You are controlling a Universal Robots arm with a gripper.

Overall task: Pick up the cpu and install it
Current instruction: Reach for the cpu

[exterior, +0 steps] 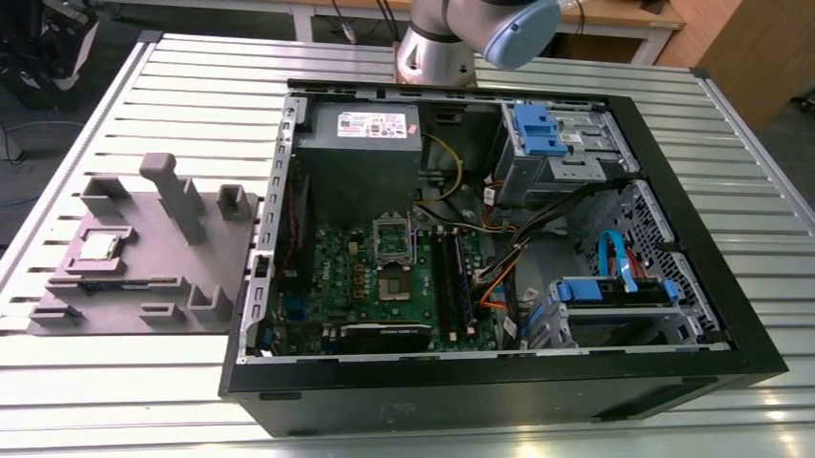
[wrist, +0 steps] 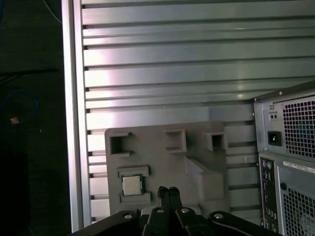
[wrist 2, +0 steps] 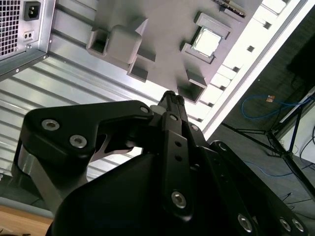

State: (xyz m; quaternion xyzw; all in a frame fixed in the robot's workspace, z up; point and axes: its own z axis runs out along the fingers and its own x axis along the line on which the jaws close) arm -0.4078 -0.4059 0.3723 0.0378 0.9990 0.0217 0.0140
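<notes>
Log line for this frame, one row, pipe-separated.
cpu: in tray pocket, not yet picked | gripper: shut, empty, apart from cpu | case: open

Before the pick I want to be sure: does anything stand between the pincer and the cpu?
Nothing visible does. The cpu lies uncovered in the grey tray, and the pincer hangs above the tray with only air between.

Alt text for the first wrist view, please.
The shut, empty gripper faces a grey tray where the cpu sits in its pocket, untouched. The tray lies on a slatted metal table, beside a computer case.
</notes>
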